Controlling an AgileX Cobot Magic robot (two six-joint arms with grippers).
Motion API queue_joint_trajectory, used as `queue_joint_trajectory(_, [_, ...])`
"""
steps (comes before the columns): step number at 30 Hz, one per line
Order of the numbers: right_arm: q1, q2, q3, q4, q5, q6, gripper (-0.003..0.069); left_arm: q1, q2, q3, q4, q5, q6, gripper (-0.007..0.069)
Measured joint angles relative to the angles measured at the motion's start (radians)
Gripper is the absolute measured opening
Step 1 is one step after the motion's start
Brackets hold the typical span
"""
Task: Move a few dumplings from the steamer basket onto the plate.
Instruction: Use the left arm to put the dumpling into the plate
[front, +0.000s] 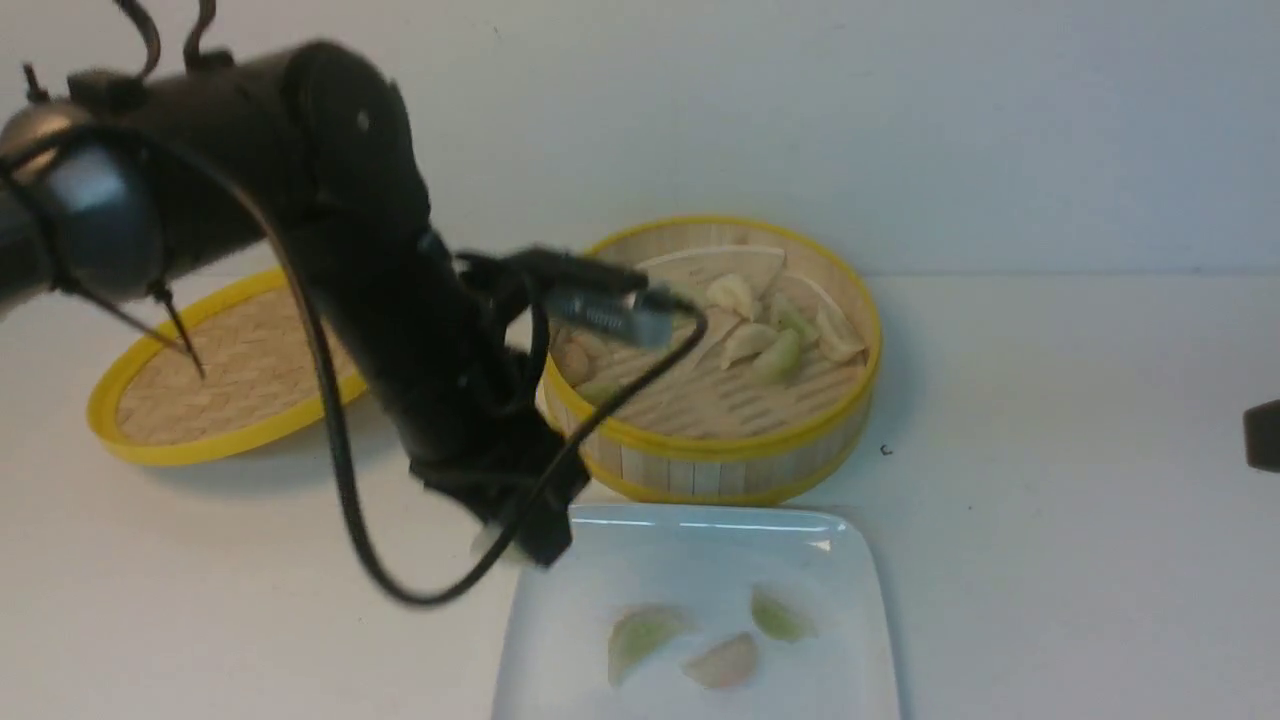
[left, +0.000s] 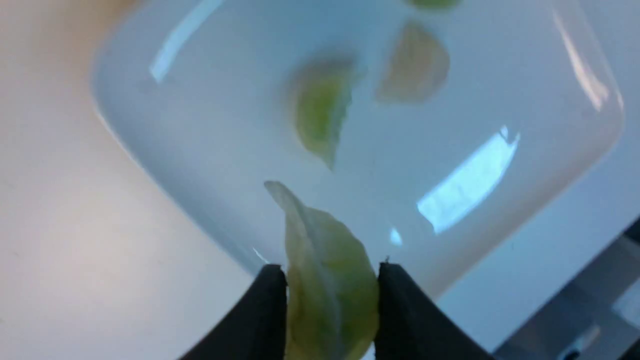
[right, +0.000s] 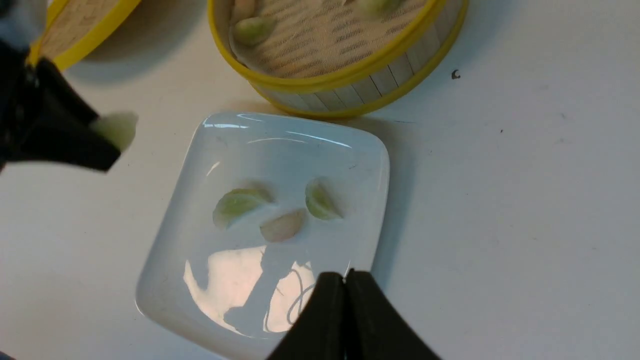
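Note:
The steamer basket (front: 720, 455) stands at the back centre with several dumplings (front: 775, 355) inside. The white square plate (front: 600, 560) lies in front of it and holds three dumplings: two pale green (front: 640, 635) and one pinkish (front: 722, 662). My left gripper (left: 331, 272) is shut on a pale green dumpling (left: 327, 285) and hangs just above the plate's back left corner; it also shows in the front view (front: 520, 530) and in the right wrist view (right: 107, 137). My right gripper (right: 345, 277) is shut and empty high over the table, well to the right of the plate.
The shallow woven yellow-rimmed lid (front: 225, 375) lies tilted at the back left. A loose black cable (front: 400, 590) hangs from the left arm near the plate's left side. A small dark mark (front: 885, 450) sits on the table right of the basket.

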Motion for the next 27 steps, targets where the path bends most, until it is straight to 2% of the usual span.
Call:
queue_joint_trajectory(6, [0.000,0.000,0.000,0.000,0.000,0.000,-0.0015,-0.126,-0.012,0.201,0.000,-0.114,0.019,0.0204])
queue_joint_trajectory(11, [0.000,0.000,0.000,0.000,0.000,-0.005,-0.0015,-0.247,-0.012,0.232,0.000,-0.267,0.024,0.0204])
queue_joint_trajectory(17, [0.000,0.000,0.000,0.000,0.000,-0.007,-0.0015,-0.283,0.003,0.233,0.003,-0.359,0.023,0.0204])
queue_joint_trajectory(19, [0.000,0.000,0.000,0.000,0.000,-0.012,-0.0015,-0.283,0.020,0.233,0.004,-0.369,0.016,0.0247])
queue_joint_trajectory(23, [0.000,0.000,0.000,0.000,0.000,-0.027,-0.0015,-0.283,0.029,0.233,0.004,-0.370,0.015,0.0395])
queue_joint_trajectory(27, [0.000,0.004,-0.001,0.000,0.000,-0.051,-0.0015,-0.283,0.029,0.228,0.007,-0.368,0.007,0.0470])
